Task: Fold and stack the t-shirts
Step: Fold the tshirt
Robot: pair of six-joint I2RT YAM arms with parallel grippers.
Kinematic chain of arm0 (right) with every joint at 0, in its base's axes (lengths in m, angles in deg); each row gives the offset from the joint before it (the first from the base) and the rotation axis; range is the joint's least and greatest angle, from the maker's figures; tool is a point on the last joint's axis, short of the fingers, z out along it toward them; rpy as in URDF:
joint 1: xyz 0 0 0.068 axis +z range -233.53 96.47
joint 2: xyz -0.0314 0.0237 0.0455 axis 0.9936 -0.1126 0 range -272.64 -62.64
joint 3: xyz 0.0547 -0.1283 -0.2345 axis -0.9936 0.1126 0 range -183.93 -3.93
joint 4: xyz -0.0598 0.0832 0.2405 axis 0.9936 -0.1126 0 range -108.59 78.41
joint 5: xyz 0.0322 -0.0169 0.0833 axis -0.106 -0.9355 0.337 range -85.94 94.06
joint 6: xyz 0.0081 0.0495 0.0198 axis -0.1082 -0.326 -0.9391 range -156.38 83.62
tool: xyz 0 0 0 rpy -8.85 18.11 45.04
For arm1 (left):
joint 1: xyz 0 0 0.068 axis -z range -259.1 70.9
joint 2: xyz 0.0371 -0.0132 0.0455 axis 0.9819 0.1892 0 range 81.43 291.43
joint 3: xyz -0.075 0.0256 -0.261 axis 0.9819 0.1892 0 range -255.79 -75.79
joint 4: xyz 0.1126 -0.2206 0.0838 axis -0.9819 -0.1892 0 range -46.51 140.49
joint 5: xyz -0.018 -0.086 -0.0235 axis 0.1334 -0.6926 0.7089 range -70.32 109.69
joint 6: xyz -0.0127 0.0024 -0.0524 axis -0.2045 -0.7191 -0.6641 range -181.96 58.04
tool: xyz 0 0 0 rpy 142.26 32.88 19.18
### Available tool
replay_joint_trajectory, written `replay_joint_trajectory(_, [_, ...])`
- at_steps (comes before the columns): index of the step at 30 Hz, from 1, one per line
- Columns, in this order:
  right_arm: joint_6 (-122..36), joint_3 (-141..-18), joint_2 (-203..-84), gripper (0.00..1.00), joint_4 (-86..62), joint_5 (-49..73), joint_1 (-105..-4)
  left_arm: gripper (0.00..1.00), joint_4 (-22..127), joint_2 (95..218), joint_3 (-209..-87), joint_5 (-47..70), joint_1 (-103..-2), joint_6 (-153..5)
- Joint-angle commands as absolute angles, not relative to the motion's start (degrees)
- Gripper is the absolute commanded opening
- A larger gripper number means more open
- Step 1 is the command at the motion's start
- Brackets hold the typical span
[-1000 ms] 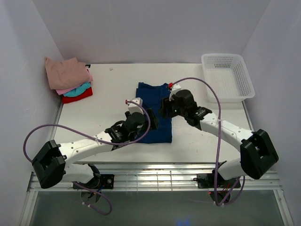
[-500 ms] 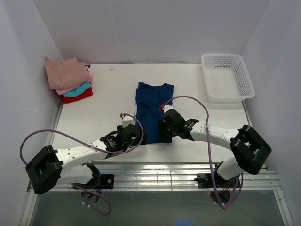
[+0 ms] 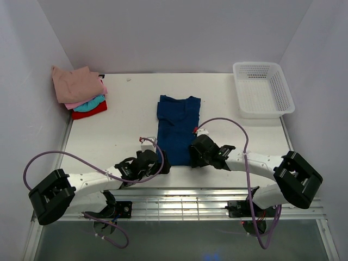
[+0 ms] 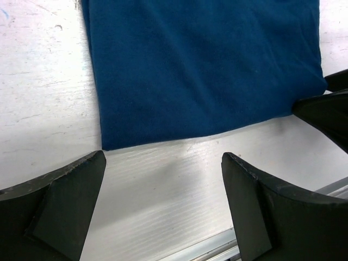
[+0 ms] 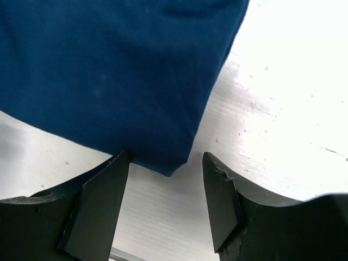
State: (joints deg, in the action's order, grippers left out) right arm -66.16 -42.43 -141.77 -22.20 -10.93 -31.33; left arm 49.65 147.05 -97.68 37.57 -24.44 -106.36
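The navy blue tee (image 3: 176, 126) lies flat in the middle of the table, folded into a narrow strip with its collar at the far end; no print shows. My left gripper (image 3: 161, 161) is open just short of the tee's near left corner (image 4: 104, 145), empty. My right gripper (image 3: 192, 156) is open at the near right corner (image 5: 174, 169), its jaws straddling the corner without closing on it. A stack of folded tees (image 3: 80, 91) sits at the far left: dusty pink on top, then pink, teal and red.
A white mesh basket (image 3: 263, 89) stands at the far right corner. White walls close the table on the left, back and right. The table's metal front rail (image 3: 179, 198) runs just short of both grippers.
Both grippers have drawn back toward the near edge along the tee, from its middle to its near corners. The tee now lies flatter.
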Motion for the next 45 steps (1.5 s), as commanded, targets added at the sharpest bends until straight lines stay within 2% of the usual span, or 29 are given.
replay_joint_trajectory(1, [-68.2,-40.8,-140.2,0.63,-21.5,-12.5,-30.9,0.98,53.9,147.9,-96.3,36.7,-24.5,-106.3])
replay_joint_trajectory(13, [-69.2,-38.1,-143.2,0.61,-14.1,-7.6,-30.9,0.98,56.3,150.0,-94.0,39.4,-24.6,-106.3])
replay_joint_trajectory(25, [-68.8,-39.2,-143.0,0.61,-14.5,-7.9,-30.7,0.97,46.9,148.6,-96.1,46.0,-24.6,-109.0])
replay_joint_trajectory(36, [-68.4,-40.2,-142.8,0.6,-15.1,-9.0,-30.8,0.95,54.4,153.9,-95.0,43.6,-24.5,-108.6])
replay_joint_trajectory(39, [-68.3,-40.3,-142.5,0.54,-15.4,-9.3,-30.7,0.87,55.2,155.7,-95.3,43.4,-24.5,-108.5])
replay_joint_trajectory(41, [-68.4,-40.3,-142.5,0.47,-15.6,-9.4,-30.8,0.76,55.2,156.6,-95.7,43.4,-24.5,-108.4])
replay_joint_trajectory(44, [-68.3,-40.1,-142.4,0.42,-15.9,-9.2,-30.7,0.52,54.4,158.0,-96.6,43.2,-24.5,-108.4])
replay_joint_trajectory(45, [-68.4,-40.1,-142.1,0.41,-15.9,-9.2,-30.8,0.47,54.1,158.6,-96.8,43.2,-24.5,-108.3])
